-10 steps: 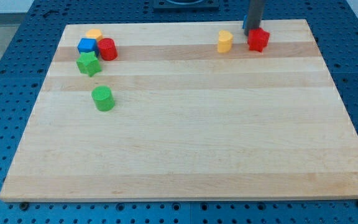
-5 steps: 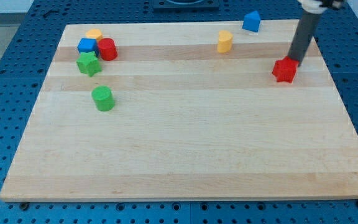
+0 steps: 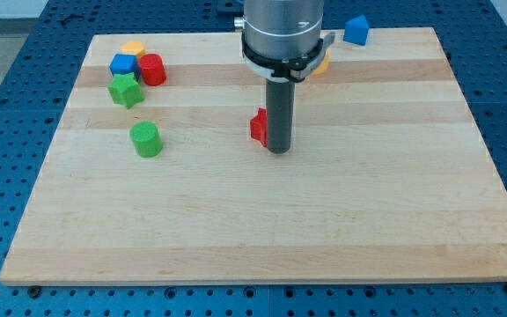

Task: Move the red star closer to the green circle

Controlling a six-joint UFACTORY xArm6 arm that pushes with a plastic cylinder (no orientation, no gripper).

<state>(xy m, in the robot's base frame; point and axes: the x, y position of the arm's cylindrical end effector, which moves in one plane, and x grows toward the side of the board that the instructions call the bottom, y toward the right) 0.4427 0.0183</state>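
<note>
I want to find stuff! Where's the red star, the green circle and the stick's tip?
red star (image 3: 258, 126), camera view, its visible left part beside the rod
green circle (image 3: 145, 138), camera view, top face
my tip (image 3: 277, 151), camera view, rod's very bottom end

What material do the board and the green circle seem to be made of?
The board: pale wood in glued strips, satin finish; grain lines and strip seams show. The green circle: probably plastic or painted wood; the colour is even and matte, and no grain shows.
</note>
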